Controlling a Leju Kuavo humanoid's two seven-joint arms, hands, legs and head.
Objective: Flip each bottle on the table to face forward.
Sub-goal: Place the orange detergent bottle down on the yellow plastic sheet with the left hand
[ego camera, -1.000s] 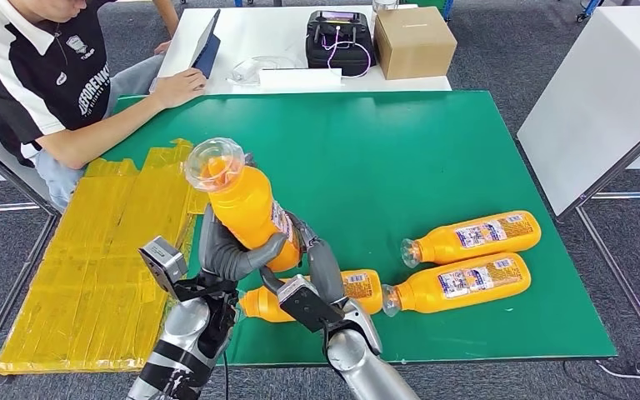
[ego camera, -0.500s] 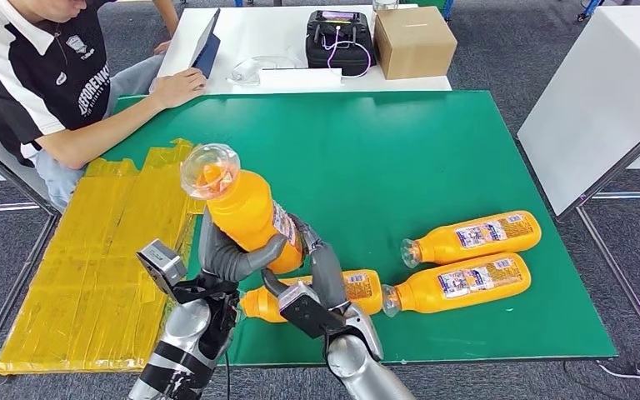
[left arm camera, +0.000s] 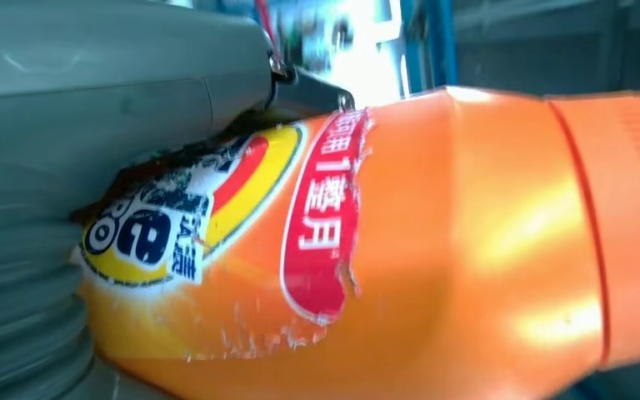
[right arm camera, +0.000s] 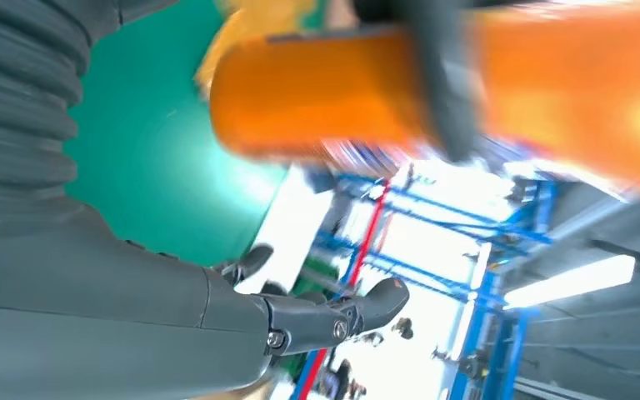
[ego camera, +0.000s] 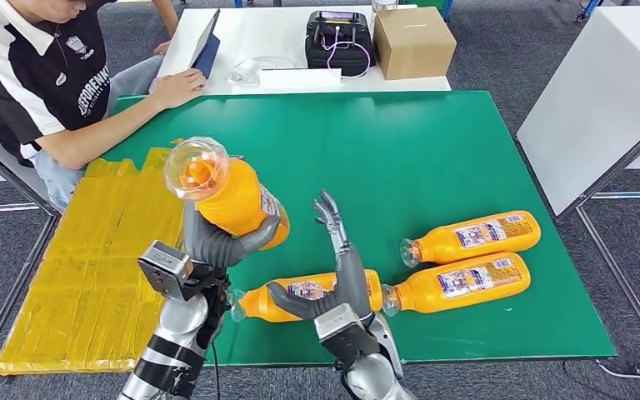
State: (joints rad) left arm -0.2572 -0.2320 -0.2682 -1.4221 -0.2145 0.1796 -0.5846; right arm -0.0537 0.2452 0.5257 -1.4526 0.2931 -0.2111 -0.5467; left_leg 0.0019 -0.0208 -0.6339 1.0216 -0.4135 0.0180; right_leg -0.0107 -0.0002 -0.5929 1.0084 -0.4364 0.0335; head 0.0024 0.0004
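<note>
At the left of the head view, a strip of yellow tape (ego camera: pixel 92 267) covers the edge of the green table (ego camera: pixel 400 150). A person (ego camera: pixel 42 75) sits at the upper left with one hand resting near the table's far corner.

Left of centre, the left hand (ego camera: pixel 217 242) grips the held bottle (ego camera: pixel 225 196) around its lower body and carries it clear of the table, tilted, with the clear cap toward the camera. In the left wrist view the printed label of this bottle (left arm camera: pixel 367 250) lies against the hand's (left arm camera: pixel 67 167) grey cover.

At centre, the right hand (ego camera: pixel 333 267) is raised with fingers spread and apart, holding nothing. It stands just beside the held bottle without touching it. The right wrist view is blurred but shows the fingers (right arm camera: pixel 333 317) extended and free.

Directly below the right hand, the near bottle (ego camera: pixel 300 298) lies on its side on the table, cap to the left. At the right, the upper bottle (ego camera: pixel 475 236) and the lower bottle (ego camera: pixel 458 283) lie side by side, nearly touching, caps to the left, white-printed labels up.

Progress assessment: one bottle is in mid-handling and not yet set down. Whether the three lying bottles already face correctly cannot be confirmed. The task appears to be at an early or middle stage.
</note>
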